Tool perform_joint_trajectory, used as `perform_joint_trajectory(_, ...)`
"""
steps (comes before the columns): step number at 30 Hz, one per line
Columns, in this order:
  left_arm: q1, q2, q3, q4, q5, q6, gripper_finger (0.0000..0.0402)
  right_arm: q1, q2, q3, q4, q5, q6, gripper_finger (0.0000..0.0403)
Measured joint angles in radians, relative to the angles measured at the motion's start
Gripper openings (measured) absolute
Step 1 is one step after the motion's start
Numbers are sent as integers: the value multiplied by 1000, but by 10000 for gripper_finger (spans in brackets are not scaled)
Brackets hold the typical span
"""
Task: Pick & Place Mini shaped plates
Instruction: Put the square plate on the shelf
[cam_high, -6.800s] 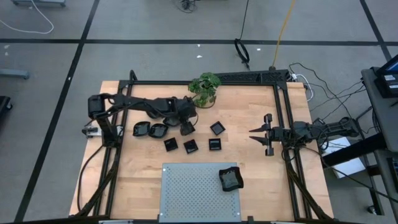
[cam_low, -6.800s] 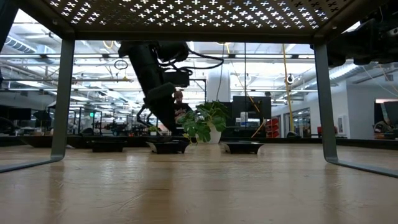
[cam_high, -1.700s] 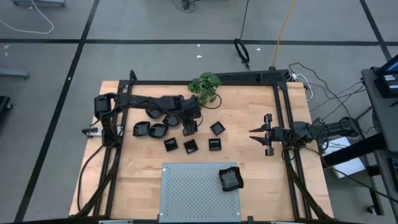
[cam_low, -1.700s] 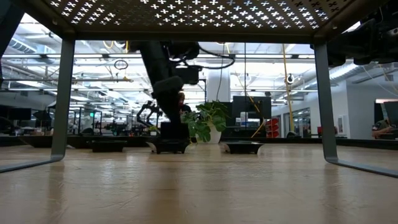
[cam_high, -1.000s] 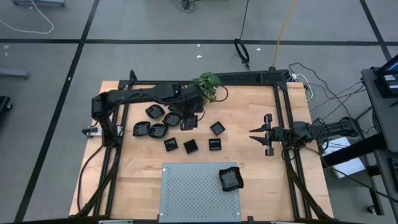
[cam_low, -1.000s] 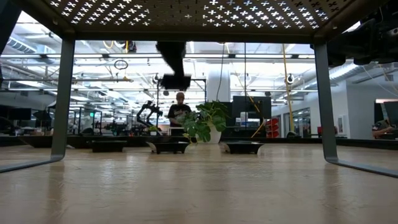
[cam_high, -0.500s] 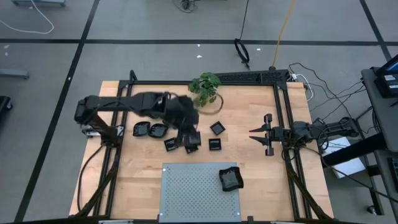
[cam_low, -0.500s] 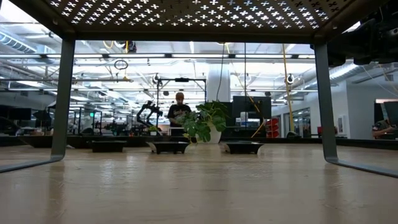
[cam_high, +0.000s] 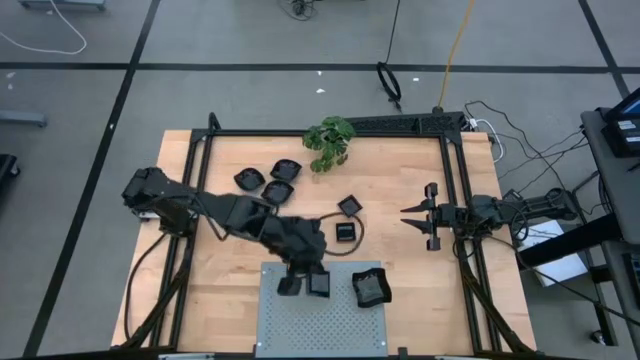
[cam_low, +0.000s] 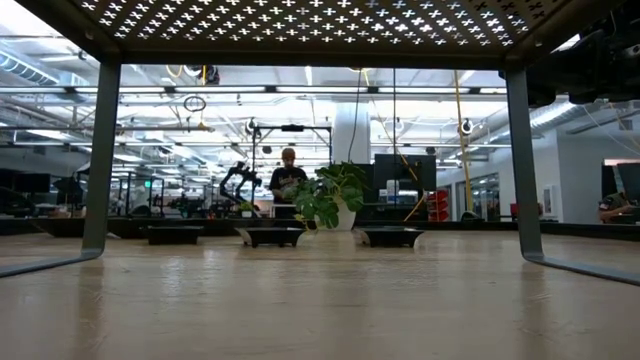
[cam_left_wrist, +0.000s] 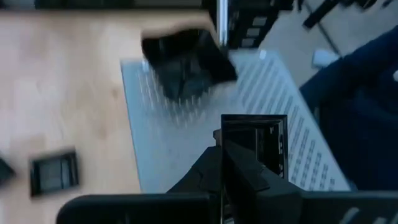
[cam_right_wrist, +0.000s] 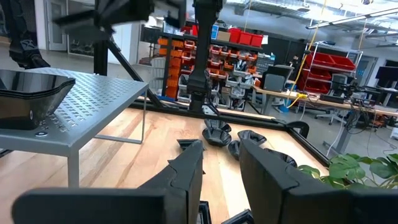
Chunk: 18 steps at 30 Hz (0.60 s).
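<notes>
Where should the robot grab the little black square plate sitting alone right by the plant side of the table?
Probably by its raised rim, coming straight down from above. The square plate lies flat and shallow on the table, with free space around it, so one finger could go inside the rim and one outside.

I saw the grey perforated metal panel (cam_high: 320, 310) at the near edge of the light wooden table (cam_high: 400, 240), with a glossy black mini plate (cam_high: 369, 288) on its right part. The left gripper (cam_high: 303, 283), clamping a small square black plate (cam_high: 319, 284), hung over the panel's left part. Behind it lay more plates (cam_high: 345, 232), then the green leafy plant (cam_high: 329, 140) at the far edge. The right gripper (cam_high: 412, 215) sat well off right.
</notes>
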Motion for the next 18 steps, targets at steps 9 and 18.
perform_joint_trajectory(9,-56,128,1,190,53,-27,13,0,17,0,1,0,0,94)
perform_joint_trajectory(18,-80,191,2,205,56,-95,11,0,43,0,-10,0,0,94)
